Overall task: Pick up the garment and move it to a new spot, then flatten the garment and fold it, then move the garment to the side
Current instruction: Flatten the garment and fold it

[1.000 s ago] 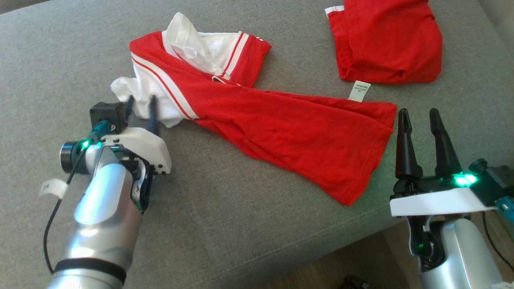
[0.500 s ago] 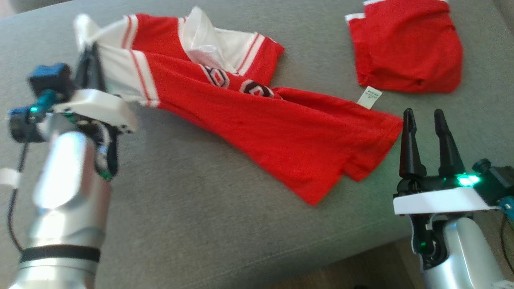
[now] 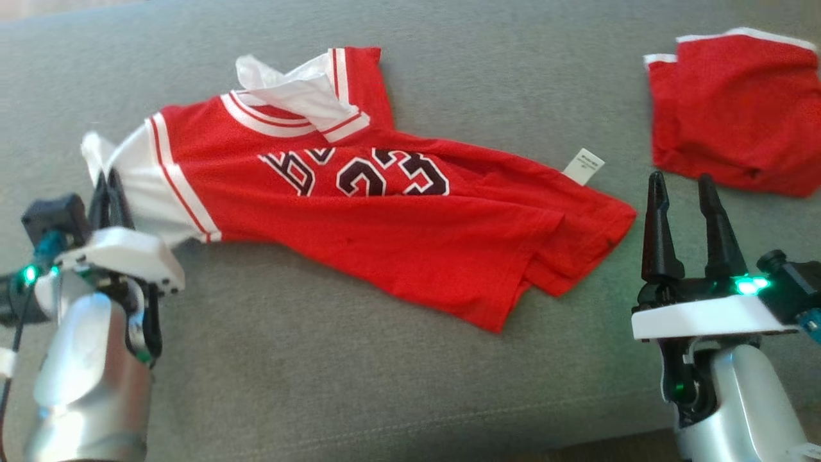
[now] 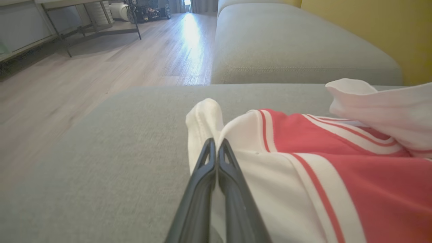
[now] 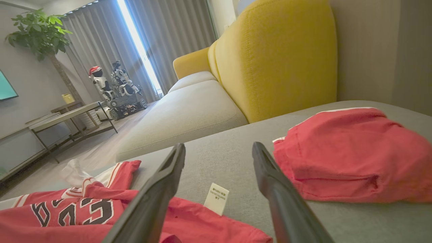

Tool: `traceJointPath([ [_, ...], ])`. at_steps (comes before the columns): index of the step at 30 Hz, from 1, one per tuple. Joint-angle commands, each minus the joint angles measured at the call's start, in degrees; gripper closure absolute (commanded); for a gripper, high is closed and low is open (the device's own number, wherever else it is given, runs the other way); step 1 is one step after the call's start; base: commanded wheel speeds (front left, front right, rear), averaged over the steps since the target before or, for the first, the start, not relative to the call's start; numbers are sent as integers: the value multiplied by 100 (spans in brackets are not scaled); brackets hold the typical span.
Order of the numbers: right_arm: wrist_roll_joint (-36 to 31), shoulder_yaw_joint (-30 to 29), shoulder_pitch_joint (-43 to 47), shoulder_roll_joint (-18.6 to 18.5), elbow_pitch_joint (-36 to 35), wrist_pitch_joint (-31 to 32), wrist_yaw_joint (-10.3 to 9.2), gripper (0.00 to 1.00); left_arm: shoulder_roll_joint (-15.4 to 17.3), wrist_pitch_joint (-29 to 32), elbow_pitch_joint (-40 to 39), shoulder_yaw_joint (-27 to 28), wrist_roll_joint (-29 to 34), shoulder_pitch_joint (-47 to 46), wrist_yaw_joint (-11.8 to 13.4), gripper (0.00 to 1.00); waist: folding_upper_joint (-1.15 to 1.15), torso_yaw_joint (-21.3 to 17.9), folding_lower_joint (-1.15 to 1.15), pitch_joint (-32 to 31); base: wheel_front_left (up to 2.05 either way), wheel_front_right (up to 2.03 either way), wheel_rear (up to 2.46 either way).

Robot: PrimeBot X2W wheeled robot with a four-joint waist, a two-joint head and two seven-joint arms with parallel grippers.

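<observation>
Head view: left end effector is clamped on the white sleeve edge of the red jersey, which sprawls to its right across the grey sofa. Right end effector is spread wide and empty just beside the hem, with red shorts beyond it.

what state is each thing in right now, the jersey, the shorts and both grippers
jersey: lying on the grey couch, number side up, partly spread, hem end creased
left gripper: shut on the jersey's white edge
right gripper: open, holding nothing, beside the hem
red shorts: bunched, lying apart from the jersey
</observation>
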Motion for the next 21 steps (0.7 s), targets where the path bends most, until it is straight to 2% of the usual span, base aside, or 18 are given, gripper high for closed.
traceJointPath([
  [1,-42,132,-192,-37,-145,13,20,0,195,-50,-135,187,-21,-117,32,100,0,89,0,-12,0,0,0],
  [4,-71,175,-204,-37,-126,49,20,0,106,-47,-33,164,-78,-38,21,100,0,173,0,-10,0,0,0],
  [5,-77,181,-205,-37,-118,56,20,0,68,-49,-20,162,-96,-36,23,82,0,198,0,-15,0,0,0],
  [6,-77,186,-206,-37,-111,63,20,0,33,-53,-27,158,-103,-40,29,0,0,218,0,-22,0,0,0],
  [10,-75,196,-201,-37,-102,95,20,0,-99,-65,-225,162,-116,-77,10,0,0,301,0,-60,0,0,0],
  [14,-108,269,-248,-37,-135,127,20,0,-300,-68,-902,223,-51,57,-8,0,0,427,0,-94,0,0,0],
  [21,-475,702,-711,-37,-238,482,20,0,-756,-69,-2085,204,-47,642,-264,0,0,907,0,-75,0,0,0],
])
